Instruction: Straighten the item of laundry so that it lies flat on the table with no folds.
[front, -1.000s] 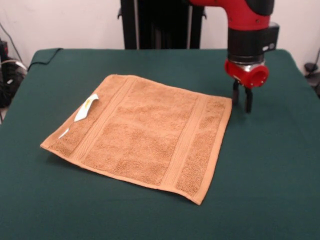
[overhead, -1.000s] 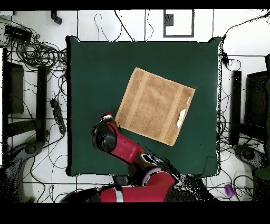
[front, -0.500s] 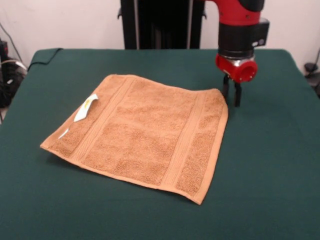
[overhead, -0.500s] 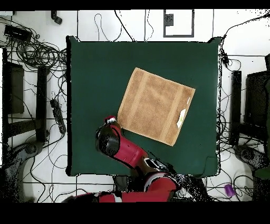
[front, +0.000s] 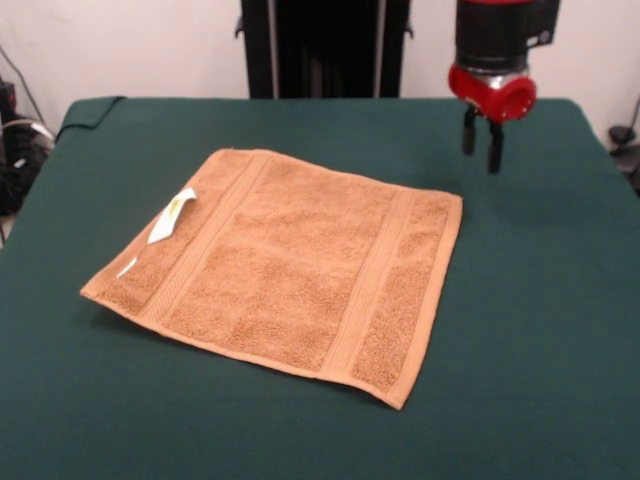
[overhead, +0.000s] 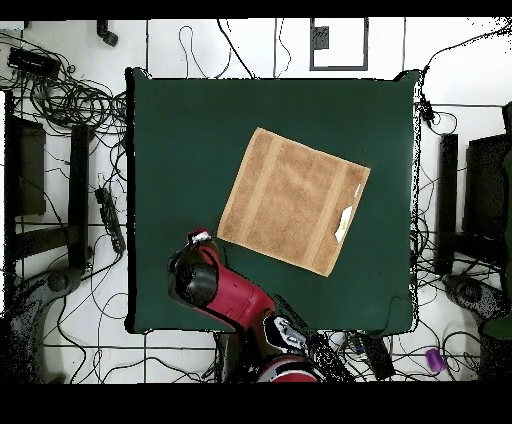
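Now: towel (front: 285, 265) lies spread on the green surface (front: 540, 330), square, no folds visible — white label (front: 173, 215) lies turned up on its band. Tool (front: 481, 140) hangs above the surface just off the towel's corner, fingers a little apart, holding nothing. Step reads as finished — next calls only for clearing away, perhaps checking the edges.

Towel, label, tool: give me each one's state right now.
Towel: spread flat on the table, no folds showing.
Care label: lying on top of the towel near one edge.
Tool: raised above the table beside the towel's corner, holding nothing, open.
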